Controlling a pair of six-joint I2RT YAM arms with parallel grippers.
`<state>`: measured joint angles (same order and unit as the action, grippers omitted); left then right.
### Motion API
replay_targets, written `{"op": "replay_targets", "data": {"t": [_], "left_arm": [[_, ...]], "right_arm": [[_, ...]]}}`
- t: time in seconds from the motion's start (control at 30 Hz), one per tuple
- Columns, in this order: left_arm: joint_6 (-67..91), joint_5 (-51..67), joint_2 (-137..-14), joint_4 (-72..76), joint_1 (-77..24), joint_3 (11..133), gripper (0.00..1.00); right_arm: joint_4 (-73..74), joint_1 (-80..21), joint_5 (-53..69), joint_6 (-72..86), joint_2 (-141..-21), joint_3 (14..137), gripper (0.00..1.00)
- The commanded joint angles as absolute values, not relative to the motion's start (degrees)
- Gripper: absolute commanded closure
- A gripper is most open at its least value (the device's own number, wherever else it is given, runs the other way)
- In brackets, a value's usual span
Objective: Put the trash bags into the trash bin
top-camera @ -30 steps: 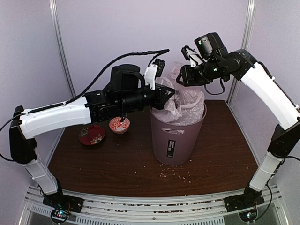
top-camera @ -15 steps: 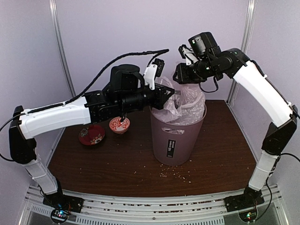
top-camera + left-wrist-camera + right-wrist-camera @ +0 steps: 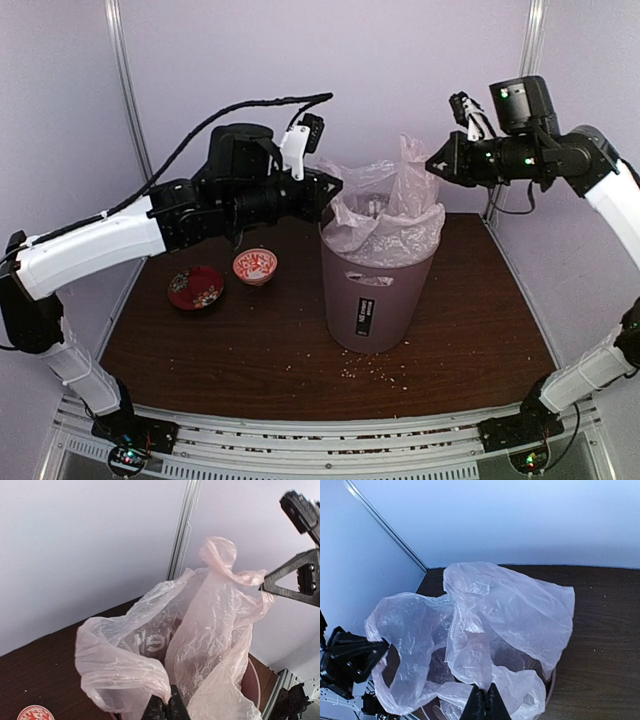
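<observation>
The mauve-brown trash bin stands mid-table. The pale pinkish translucent trash bag hangs in it, its mouth spread open above the rim. My left gripper is shut on the bag's left edge, just above the bin's left rim; the pinch shows in the left wrist view under the bag. My right gripper is shut on the bag's right edge, above the bin's right rim; the right wrist view shows its fingertips pinching the bag. The bin's inside is mostly hidden by plastic.
Two small red bowls sit left of the bin, under my left arm. Crumbs lie on the brown table in front of the bin. Walls and metal posts close in at the back and sides.
Both grippers have pulled apart, left leftward and right rightward, each holding the bag. The bag's mouth has opened wider over the bin.
</observation>
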<state>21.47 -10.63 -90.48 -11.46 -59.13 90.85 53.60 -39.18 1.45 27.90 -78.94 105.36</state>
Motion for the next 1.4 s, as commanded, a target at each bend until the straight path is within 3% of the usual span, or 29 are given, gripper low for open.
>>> {"op": "replay_targets", "data": {"t": [0.0, 0.23, 0.53, 0.77, 1.07, 1.37], "left_arm": [[20.4, -9.78, -84.4, -15.14, -58.71, 88.25, 1.0], [24.9, -1.95, -77.21, -15.28, -59.05, 76.96, 1.0], [26.89, -1.83, -75.38, -15.37, -59.24, 67.9, 1.0], [25.75, -5.96, -74.94, -18.71, -59.24, 66.82, 1.0], [20.01, -8.06, -72.19, -28.58, -59.24, 75.48, 1.0], [17.78, -13.14, -72.22, -31.28, -58.47, 75.67, 1.0]], "right_arm": [[50.37, -37.45, 3.38, 33.54, -72.2, 95.94, 1.0], [51.48, -36.87, 3.88, 39.19, -63.37, 85.1, 1.0], [58.43, -36.8, 3.19, 43.28, -53.84, 72.94, 1.0], [65.0, -36.83, 3.48, 44.14, -53.05, 76.44, 1.0], [74.16, -36.83, 4.31, 47.03, -54.31, 87.02, 1.0], [75.82, -36.21, -4.71, 48.64, -53.42, 80.1, 1.0]]}}
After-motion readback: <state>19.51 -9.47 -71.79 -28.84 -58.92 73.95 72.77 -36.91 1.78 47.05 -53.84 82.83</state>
